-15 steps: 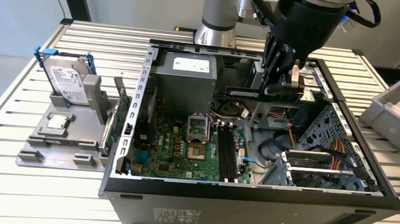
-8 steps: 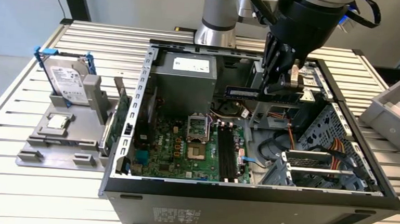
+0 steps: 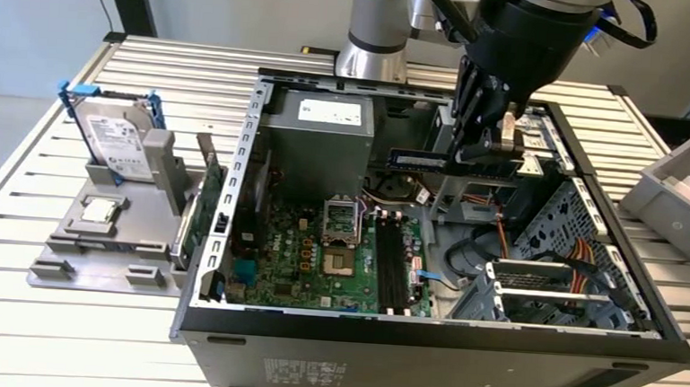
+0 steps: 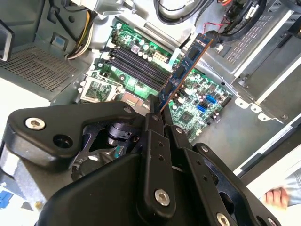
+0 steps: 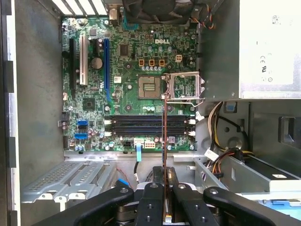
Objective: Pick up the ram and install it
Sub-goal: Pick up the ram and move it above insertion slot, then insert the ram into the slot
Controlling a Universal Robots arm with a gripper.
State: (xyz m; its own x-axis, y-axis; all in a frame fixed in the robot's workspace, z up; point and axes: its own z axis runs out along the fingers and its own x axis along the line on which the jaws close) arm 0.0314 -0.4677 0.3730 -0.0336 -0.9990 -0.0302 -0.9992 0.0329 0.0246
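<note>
Ram (image 3: 419,159), middle pinched between the closed fingers of your gripper (image 3: 487,154), hangs over the open case (image 3: 217,231). Left, grey holder (image 3: 103,233) carries a hard drive (image 3: 118,139); centre, case holds the motherboard (image 3: 305,254); right, grey bin (image 3: 668,195). Slatted metal table (image 3: 24,336) underneath.

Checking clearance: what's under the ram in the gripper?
Below the ram, clamped in the gripper, lie the green motherboard and its black memory slots. The edge-on stick hides a thin strip of both.
</note>
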